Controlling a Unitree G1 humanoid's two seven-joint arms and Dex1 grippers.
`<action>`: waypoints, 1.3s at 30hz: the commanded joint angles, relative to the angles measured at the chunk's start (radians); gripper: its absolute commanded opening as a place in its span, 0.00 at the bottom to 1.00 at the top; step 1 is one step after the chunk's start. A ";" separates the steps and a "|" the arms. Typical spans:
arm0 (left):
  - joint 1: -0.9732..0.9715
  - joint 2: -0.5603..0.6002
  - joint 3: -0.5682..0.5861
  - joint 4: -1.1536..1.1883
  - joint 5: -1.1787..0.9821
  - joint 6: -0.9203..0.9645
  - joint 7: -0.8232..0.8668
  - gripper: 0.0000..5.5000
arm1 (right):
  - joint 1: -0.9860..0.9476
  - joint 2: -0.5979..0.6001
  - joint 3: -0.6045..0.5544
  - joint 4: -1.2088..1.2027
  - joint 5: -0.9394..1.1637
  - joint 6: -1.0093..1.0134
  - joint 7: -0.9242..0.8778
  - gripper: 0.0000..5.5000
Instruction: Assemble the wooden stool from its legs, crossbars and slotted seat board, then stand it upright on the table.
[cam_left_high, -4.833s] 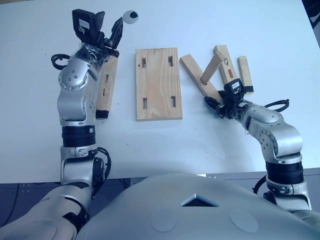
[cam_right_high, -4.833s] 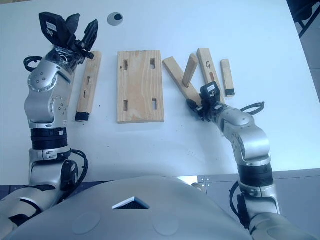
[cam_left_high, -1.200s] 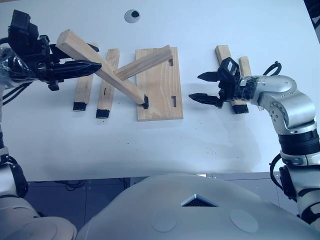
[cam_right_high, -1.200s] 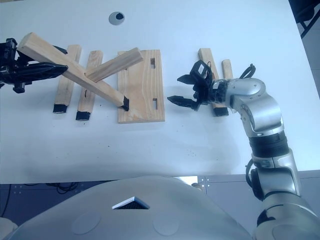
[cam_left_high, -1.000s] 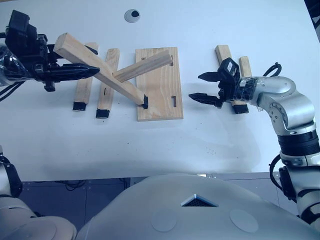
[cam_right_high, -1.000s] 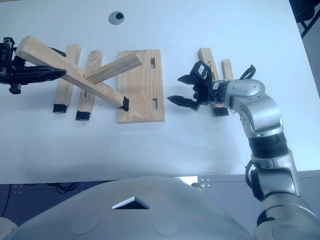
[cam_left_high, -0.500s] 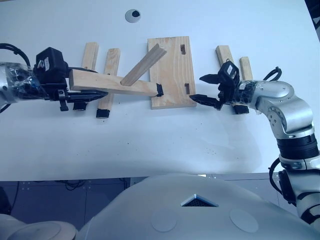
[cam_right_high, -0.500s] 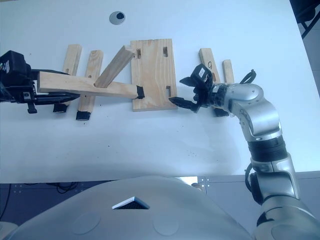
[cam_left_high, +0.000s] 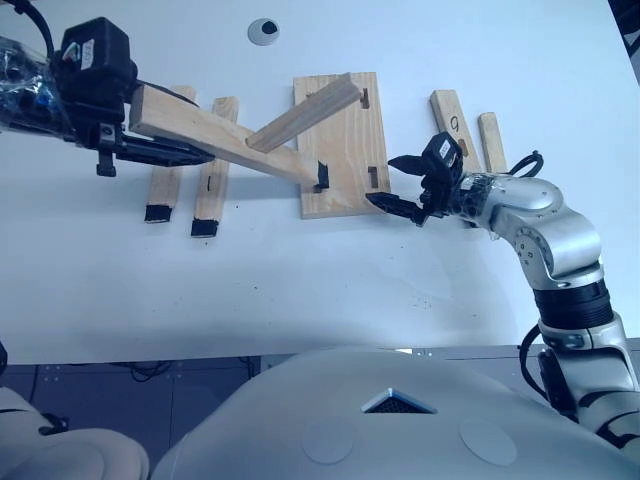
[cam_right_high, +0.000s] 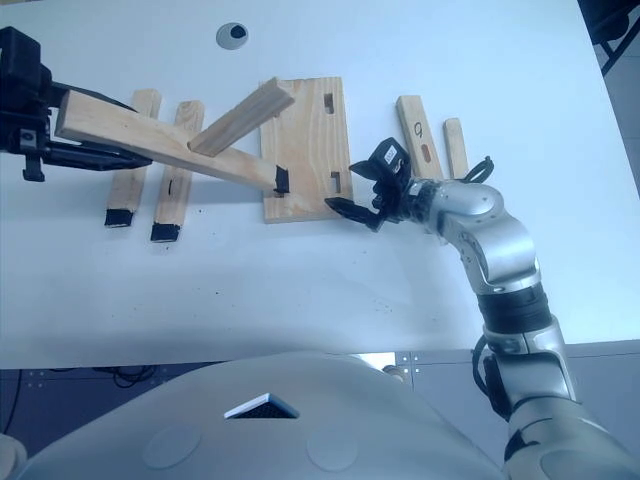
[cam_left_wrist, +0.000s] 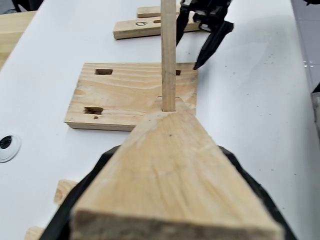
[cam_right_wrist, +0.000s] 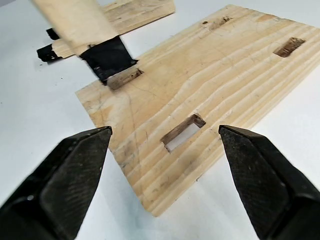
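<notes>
Now the left pincer (cam_left_high: 195, 125) grips a leg (cam_left_high: 240, 145) with its crossbar (cam_left_high: 300, 115), long axis slanting, black tip down on the seat board (cam_left_high: 350, 150); right pincer (cam_left_high: 381, 180) spread beside it.

**Silver arms, black claws**

The right arm (cam_left_high: 548, 228), at 3 o'clock in the head view, is built of rounded silver-grey metal shells. It has a black ribbed collar (cam_left_high: 567, 300) toward 4 o'clock and a thin black cable loop (cam_left_high: 527, 160) by the wrist. The right gripper (cam_left_high: 381, 179) has two tapering black fingers (cam_right_wrist: 70, 175) (matte, finely grained). At 10 o'clock the left gripper (cam_left_high: 200, 127) is black as well, and its boxy housing (cam_left_high: 97, 45) carries a small white label (cam_left_high: 88, 60).
</notes>
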 joint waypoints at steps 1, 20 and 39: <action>-0.048 -0.016 -0.082 0.053 0.099 -0.026 -0.017 0.37 | 0.000 0.041 0.012 -0.003 -0.013 -0.010 -0.030 0.72; -0.240 -0.044 -0.225 0.154 0.292 -0.036 -0.157 0.37 | -0.036 0.201 -0.044 0.045 -0.052 0.123 -0.300 0.64; -0.428 -0.029 -0.462 0.228 0.416 -0.069 -0.167 0.37 | -0.004 0.326 0.051 0.082 -0.111 0.215 -0.470 0.32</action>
